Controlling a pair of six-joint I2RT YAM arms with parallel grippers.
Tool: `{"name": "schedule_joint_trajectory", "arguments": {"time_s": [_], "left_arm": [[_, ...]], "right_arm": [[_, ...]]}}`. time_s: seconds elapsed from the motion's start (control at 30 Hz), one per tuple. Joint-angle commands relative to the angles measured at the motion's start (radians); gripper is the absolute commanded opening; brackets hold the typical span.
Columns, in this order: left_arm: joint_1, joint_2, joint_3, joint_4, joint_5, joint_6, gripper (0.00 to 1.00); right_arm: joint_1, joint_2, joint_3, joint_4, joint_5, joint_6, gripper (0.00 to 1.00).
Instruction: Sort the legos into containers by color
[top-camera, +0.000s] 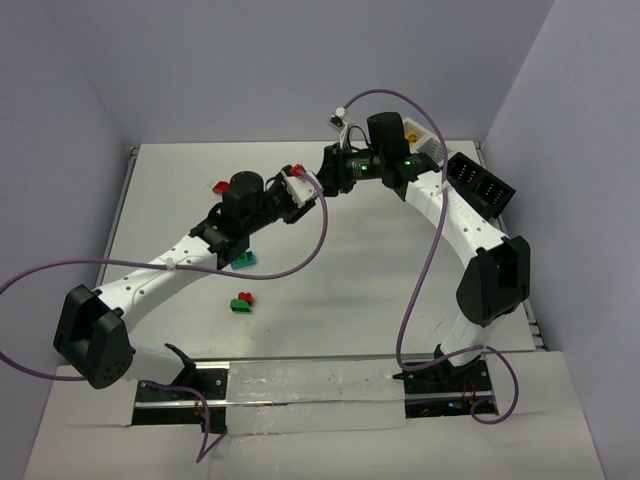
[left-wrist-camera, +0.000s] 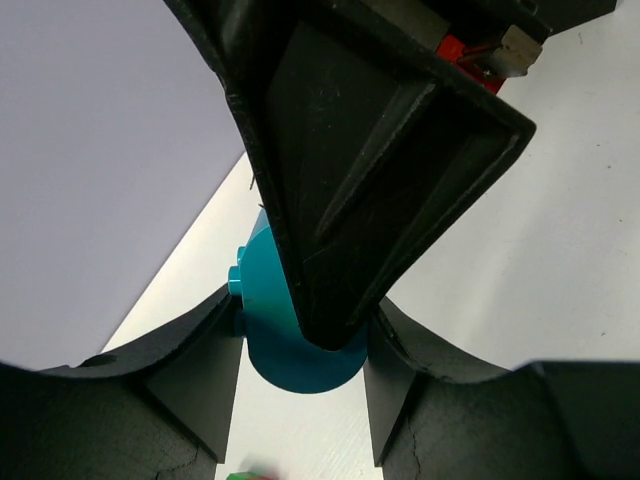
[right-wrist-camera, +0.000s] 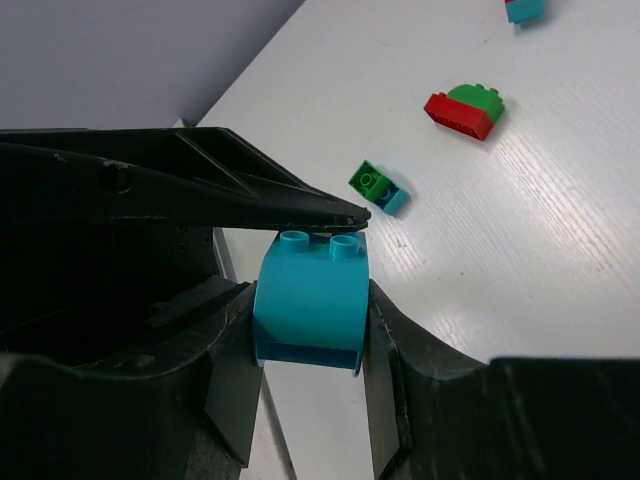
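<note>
Left gripper (left-wrist-camera: 305, 305) and right gripper (right-wrist-camera: 310, 292) meet tip to tip. Each is clamped on the same teal brick (right-wrist-camera: 308, 310), held between both sets of fingers. Ahead and right of the right gripper, a red-green pair (right-wrist-camera: 463, 108) and a smaller green-teal pair (right-wrist-camera: 378, 187) lie on the table (right-wrist-camera: 520, 260).

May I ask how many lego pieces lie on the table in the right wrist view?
3: a green-and-teal pair nearest, a red-and-green pair beyond, a teal piece cut off at the top edge; others may be hidden.
</note>
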Motion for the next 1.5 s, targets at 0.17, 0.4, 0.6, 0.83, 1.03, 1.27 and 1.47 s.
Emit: {"name": "schedule_joint_trajectory", "arguments": {"time_s": [0.17,0.4,0.6,0.83,1.03,1.27,1.47], "left_arm": [[-0.004,0.006,0.057,0.049,-0.119,-0.133,0.99],[0.06,-0.013,0.054,0.001,-0.12,-0.294,0.99],[0.134,0.027,0.083,-0.037,-0.101,-0.419,0.99],[0.197,0.1,0.151,-0.093,-0.05,-0.486,0.99],[0.222,0.165,0.229,-0.193,-0.039,-0.48,0.99],[0.258,0.202,0.249,-0.198,0.031,-0.475,0.99],[0.278,0.243,0.288,-0.213,0.063,-0.473,0.99]], "right_arm": [[-0.207,-0.026,0.078,-0.086,0.059,-0.086,0.0],[-0.511,-0.013,0.189,-0.243,0.183,-0.271,0.0],[-0.677,0.008,0.239,-0.304,0.234,-0.342,0.0],[-0.749,0.063,0.315,-0.367,0.316,-0.405,0.0],[-0.749,0.132,0.391,-0.403,0.399,-0.441,0.0],[-0.749,0.176,0.434,-0.423,0.435,-0.445,0.0],[-0.749,0.188,0.438,-0.455,0.483,-0.49,0.0]]}}
